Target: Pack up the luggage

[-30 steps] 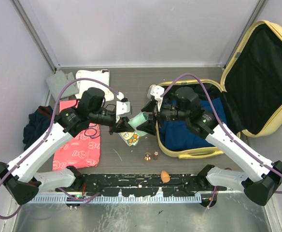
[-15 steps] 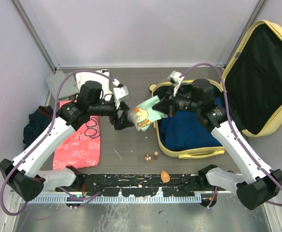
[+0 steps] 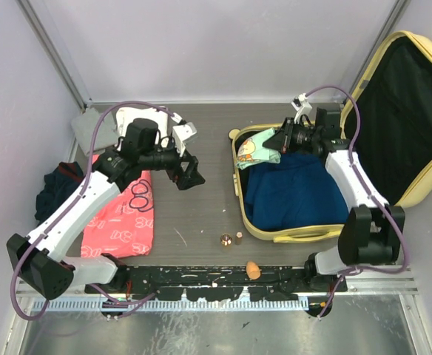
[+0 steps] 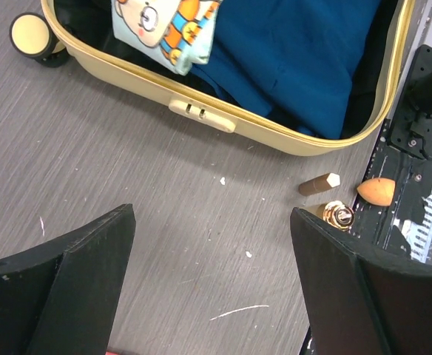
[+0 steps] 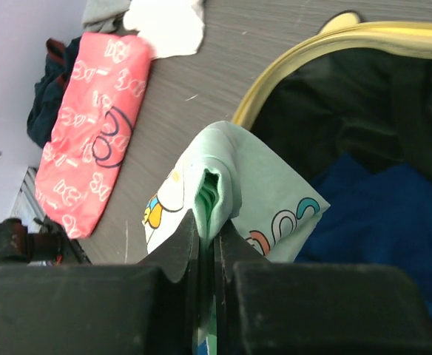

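Observation:
The luggage, a pale yellow hard-shell suitcase, lies open on the right with its lid leaning back. A blue garment lies inside. My right gripper is shut on a folded mint green garment with a cartoon print, which hangs over the suitcase's left end. In the right wrist view the jaws pinch a fold of the mint garment above the yellow rim. My left gripper hangs open and empty over bare table, left of the suitcase; its wrist view shows the gripper wide apart.
A pink printed garment, a dark bundle, a white garment and a grey cloth lie on the left. A brown tube, a gold cap and an orange sponge sit near the front edge.
The left gripper opened, let go of the mint garment and moved toward the far wall. The right gripper shut on the garment and carried it right, over the suitcase.

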